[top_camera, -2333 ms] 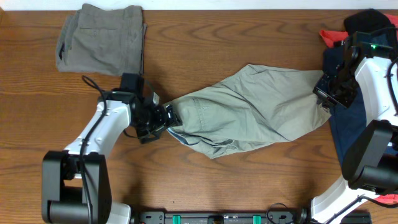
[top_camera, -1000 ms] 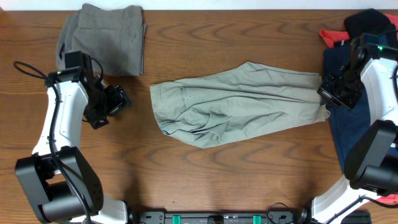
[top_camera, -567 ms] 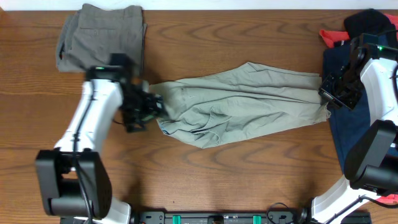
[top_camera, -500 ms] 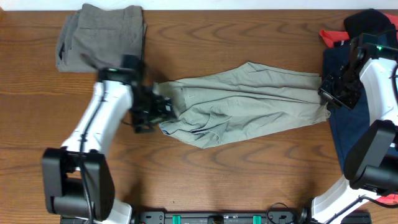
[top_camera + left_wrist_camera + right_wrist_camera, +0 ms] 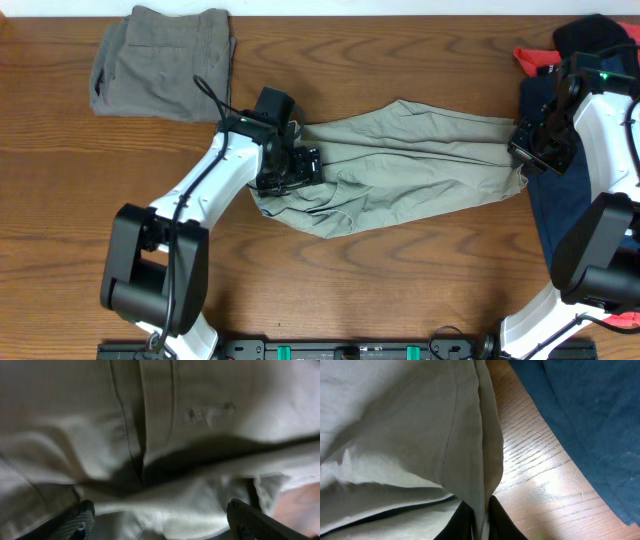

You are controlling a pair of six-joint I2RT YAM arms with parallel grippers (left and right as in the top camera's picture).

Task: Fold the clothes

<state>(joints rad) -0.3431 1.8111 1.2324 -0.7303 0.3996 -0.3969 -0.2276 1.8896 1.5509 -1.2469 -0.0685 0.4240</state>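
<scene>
The khaki shorts (image 5: 420, 160) lie stretched across the centre of the desk (image 5: 400, 290). The right gripper (image 5: 522, 152) pinches their right hem, jaws nearly closed on the fabric. The left gripper (image 5: 308, 165) stands wide open over the left end, holding nothing. Risk: closing there would likely gather several layers and bunch the fold. Compared with half a second earlier, the left gripper has advanced rightward onto the cloth.

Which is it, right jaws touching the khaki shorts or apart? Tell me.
Touching. The right wrist view shows the right jaws closed on the edge of the khaki shorts, cloth pinched between them.
</scene>
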